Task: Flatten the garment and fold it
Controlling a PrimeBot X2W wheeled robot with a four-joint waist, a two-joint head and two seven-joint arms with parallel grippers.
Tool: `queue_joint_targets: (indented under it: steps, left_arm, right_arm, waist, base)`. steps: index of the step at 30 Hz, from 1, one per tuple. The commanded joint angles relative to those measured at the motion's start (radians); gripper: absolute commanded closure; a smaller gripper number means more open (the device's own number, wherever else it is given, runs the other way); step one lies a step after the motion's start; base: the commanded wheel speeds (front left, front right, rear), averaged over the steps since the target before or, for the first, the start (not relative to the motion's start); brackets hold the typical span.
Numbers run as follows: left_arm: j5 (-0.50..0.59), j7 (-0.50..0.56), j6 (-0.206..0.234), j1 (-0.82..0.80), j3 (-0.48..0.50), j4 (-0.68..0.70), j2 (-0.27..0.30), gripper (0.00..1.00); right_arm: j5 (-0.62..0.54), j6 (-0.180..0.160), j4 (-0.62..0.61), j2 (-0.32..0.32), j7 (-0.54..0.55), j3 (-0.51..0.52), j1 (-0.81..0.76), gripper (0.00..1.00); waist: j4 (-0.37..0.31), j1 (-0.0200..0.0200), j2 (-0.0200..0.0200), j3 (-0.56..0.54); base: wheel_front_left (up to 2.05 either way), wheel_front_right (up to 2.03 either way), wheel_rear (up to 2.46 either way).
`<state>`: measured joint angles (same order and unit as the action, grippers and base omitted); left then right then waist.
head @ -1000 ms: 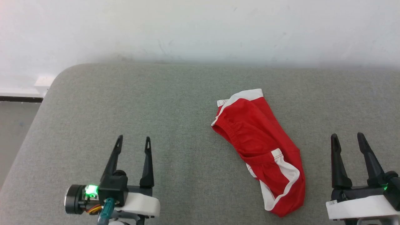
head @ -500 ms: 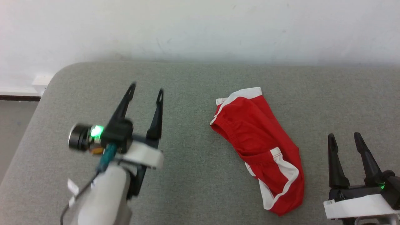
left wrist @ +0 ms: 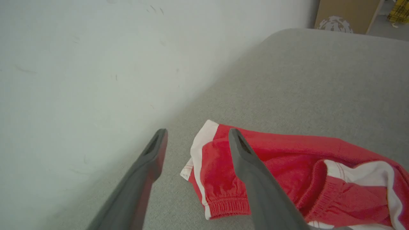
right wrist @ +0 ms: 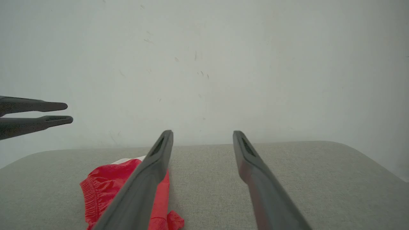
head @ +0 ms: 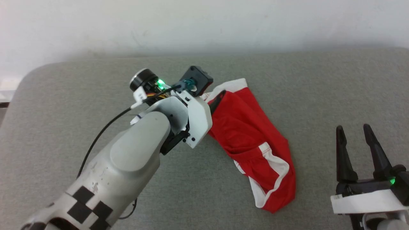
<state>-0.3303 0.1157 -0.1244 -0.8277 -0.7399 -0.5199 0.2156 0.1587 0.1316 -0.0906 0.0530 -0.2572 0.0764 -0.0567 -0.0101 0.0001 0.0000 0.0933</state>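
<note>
The grey cushion point(head: 80, 89) has bare room on its left side. The left gripper point(left wrist: 197, 134), jaws wide open, has moved from the front left up to the red shorts point(head: 252, 134) lying right of the middle. Its tips are on either side of their far white corner. The right gripper point(head: 353, 127) sits open by the front right edge, apart from them.

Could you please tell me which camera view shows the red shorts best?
The head view: the crumpled bright-red shorts with white trim lie almost whole on the grey cushion, one corner behind the left gripper. The left wrist view crops them; the right wrist view's finger covers part.
</note>
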Motion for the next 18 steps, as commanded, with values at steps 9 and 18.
queue_joint_targets:
  steps: [9, 18]
  left_arm:
    - [-0.393, 0.329, -0.006, -0.201, -0.49, 0.019, 0.111, 0.0]
    - [-0.401, 0.667, -0.006, -0.156, -0.54, 0.235, 0.176, 0.0]
  right_arm:
    - [0.015, -0.001, -0.005, -0.003, -0.005, -0.023, 0.078, 0.0]
    - [0.04, -0.001, -0.005, -0.003, -0.005, -0.044, 0.135, 0.0]
  waist:
    - [-0.135, -0.0001, 0.0, 0.135]
    - [-0.212, -0.0001, 0.0, 0.232]
  base:
    - [0.0, 0.0, 0.0]
    - [0.0, 0.0, 0.0]
